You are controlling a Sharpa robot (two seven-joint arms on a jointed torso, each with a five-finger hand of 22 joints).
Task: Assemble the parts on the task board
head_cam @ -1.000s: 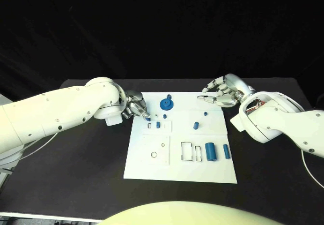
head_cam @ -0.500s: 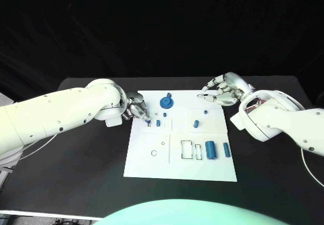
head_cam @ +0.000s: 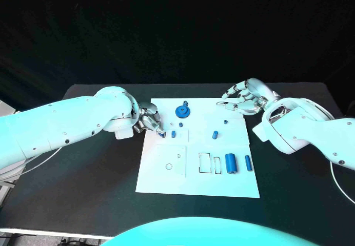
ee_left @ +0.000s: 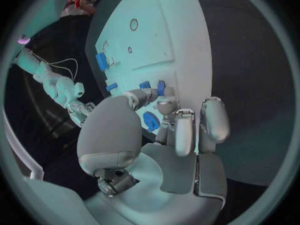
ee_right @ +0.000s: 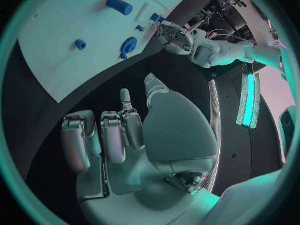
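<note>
Landmark: task board (head_cam: 198,177), white plate at the middle of the black table (head_cam: 89,179); all places below are given against it.
Left hand (head_cam: 149,122): at the board's left edge, near its far corner. Fingers are curled together with the tips pointing down onto the board. The left wrist view shows a small blue peg (ee_left: 161,88) at the fingertips; whether it is pinched or only touched, I cannot tell.
Change, left hand: one second ago it sat slightly farther back at the same edge; it has since dipped a little nearer, with the fingertips lower on the board.
Right hand (head_cam: 244,98): hovering just off the board's far right corner, over the table. Fingers are apart and loosely bent, holding nothing.
Change, right hand: almost none; same spot, fingers spread in the same way.
Blue gear (head_cam: 182,111): on the board's far part, near its middle line. Unmoved.
Short blue peg (head_cam: 173,134): upright, just right of the left fingertips. Unmoved.
Small blue stud (head_cam: 225,122): far right part of the board. Unmoved.
Slanted blue peg (head_cam: 215,136): just nearer than the stud. Unmoved.
Large blue cylinder (head_cam: 232,164): lying on the board's near right part, beside the rectangular slots (head_cam: 209,164).
Slim blue cylinder (head_cam: 249,164): lying just right of the large one. Both unmoved.
</note>
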